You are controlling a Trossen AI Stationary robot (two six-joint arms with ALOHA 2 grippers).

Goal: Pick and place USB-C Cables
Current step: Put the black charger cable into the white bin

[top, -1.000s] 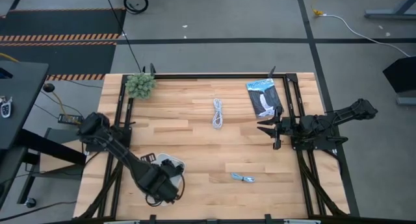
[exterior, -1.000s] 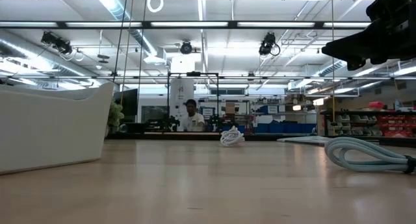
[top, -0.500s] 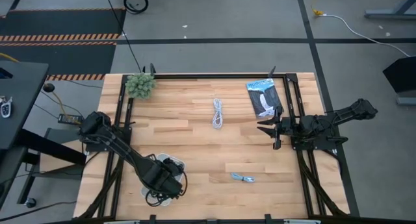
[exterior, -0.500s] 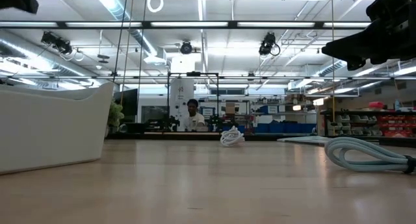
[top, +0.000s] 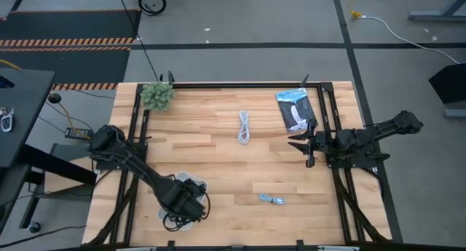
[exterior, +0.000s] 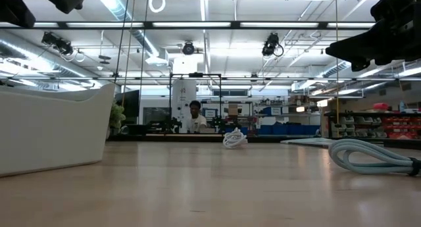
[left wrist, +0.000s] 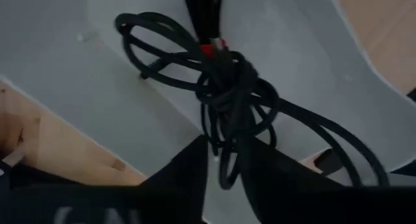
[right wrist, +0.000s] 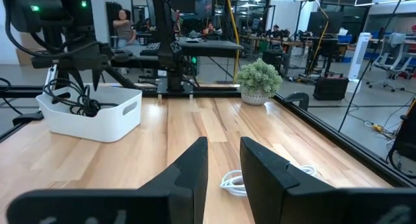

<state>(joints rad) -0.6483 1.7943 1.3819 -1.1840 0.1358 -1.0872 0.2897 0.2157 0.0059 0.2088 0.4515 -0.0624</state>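
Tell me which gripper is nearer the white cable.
Right. The right gripper waits over the table's right side, a short way from the white cable. The left gripper is farther away, over the white tray.

Grey floor point(top: 255, 18) around the table; ceiling strip lights point(exterior: 197, 24) overhead.

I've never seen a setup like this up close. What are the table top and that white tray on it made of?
The table looks like wood: pale planks jointed in strips with visible grain, smooth finish. The white tray seems to be moulded plastic, matte, with rounded corners and a slot handle. The left gripper hangs over it, above black cable coils.
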